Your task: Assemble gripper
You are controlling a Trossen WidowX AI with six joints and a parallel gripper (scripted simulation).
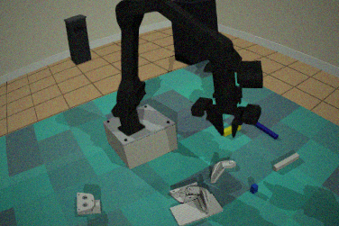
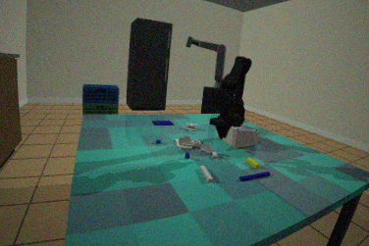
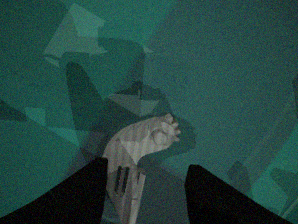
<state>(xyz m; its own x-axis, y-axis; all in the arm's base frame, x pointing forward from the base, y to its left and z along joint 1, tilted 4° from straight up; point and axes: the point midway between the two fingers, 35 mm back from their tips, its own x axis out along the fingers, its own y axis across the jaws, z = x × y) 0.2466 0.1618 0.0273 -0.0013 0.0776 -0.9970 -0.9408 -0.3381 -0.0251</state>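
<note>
One end effector (image 1: 229, 135) (image 2: 223, 136) (image 3: 148, 171) hangs released, its two fingers apart. Below it, one loose pale jaw (image 1: 220, 169) (image 2: 209, 150) (image 3: 131, 142) lies on the tabletop (image 1: 41, 170) (image 2: 147, 205) (image 3: 230, 60), apart from one yellow block (image 1: 230, 131) (image 2: 252, 163) and one blue rod (image 1: 267, 131) (image 2: 255, 175)

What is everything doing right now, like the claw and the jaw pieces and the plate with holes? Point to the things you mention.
gripper (image 1: 228, 135) (image 3: 148, 171): partly open, empty, above the table
loose jaw (image 1: 222, 169) (image 3: 142, 140): lying on the table, toothed, off the base
plate with two holes (image 1: 86, 203): on the table, not fitted
</note>
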